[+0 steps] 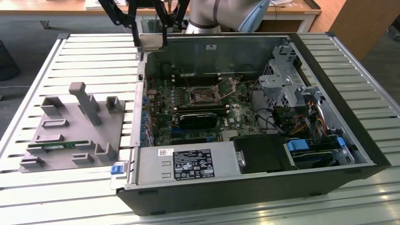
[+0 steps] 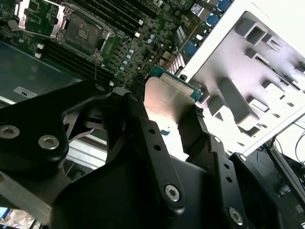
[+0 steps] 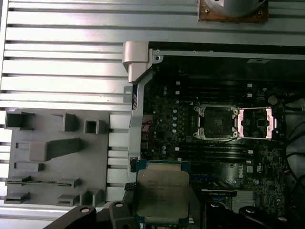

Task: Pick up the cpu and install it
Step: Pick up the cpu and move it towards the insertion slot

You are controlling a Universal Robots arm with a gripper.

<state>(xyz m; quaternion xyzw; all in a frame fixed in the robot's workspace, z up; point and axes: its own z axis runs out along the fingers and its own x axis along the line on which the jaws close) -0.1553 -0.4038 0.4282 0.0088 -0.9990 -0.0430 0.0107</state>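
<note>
**A:** Between the fingers (image 2: 145, 125), the cpu (image 3: 162, 194) is sitting flat; the gripper (image 2: 167, 107) is clamping it by two opposite edges, silver top facing back toward the wrist.

**B:** And where is it hanging?

**A:** Over the side wall of the computer case (image 1: 262, 192). The socket (image 3: 217, 121) is lying well beyond the fingertips with its frame open, and the grey holder tray (image 3: 52, 152) is sitting off to the fingers' other side.

**B:** What is mattering most for this carry?

**A:** I'd say holding the cpu level and squared to the socket, pinching only its rim, and travelling well clear above that wall. A tilt is risking bent pins.
</note>
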